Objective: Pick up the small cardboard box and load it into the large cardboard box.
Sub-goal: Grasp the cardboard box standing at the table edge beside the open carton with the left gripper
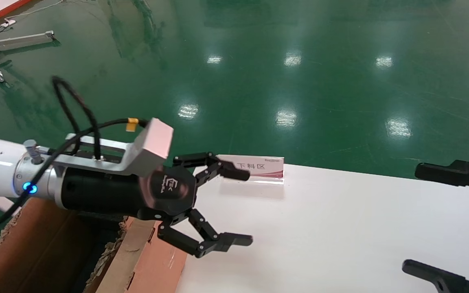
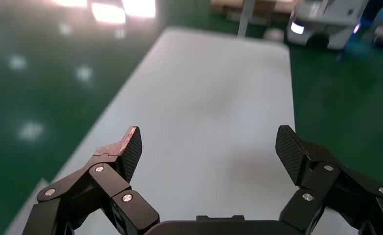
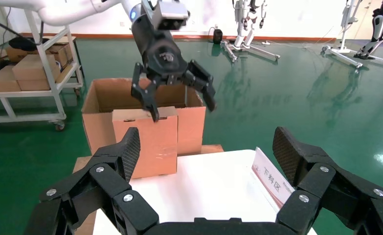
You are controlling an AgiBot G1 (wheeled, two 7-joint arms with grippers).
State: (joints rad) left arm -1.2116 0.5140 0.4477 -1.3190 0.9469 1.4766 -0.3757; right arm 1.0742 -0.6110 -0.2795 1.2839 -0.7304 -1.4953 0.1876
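Observation:
The small cardboard box (image 1: 165,264), clean-faced with a clear tape strip, stands upright at the left end of the white table (image 1: 340,228). It also shows in the right wrist view (image 3: 147,142). The large cardboard box (image 1: 35,244) with ragged top edges stands just beyond it, off the table end, and shows in the right wrist view too (image 3: 97,117). My left gripper (image 1: 244,206) is open and empty, above and just past the small box's top, pointing along the table (image 2: 209,142). My right gripper (image 1: 417,219) is open and empty over the table's right part (image 3: 206,147).
A red-and-white sign (image 1: 259,167) stands at the table's far edge. A cart with cartons (image 3: 33,73) stands beyond the large box. Robot stands (image 3: 248,19) are far off on the green floor.

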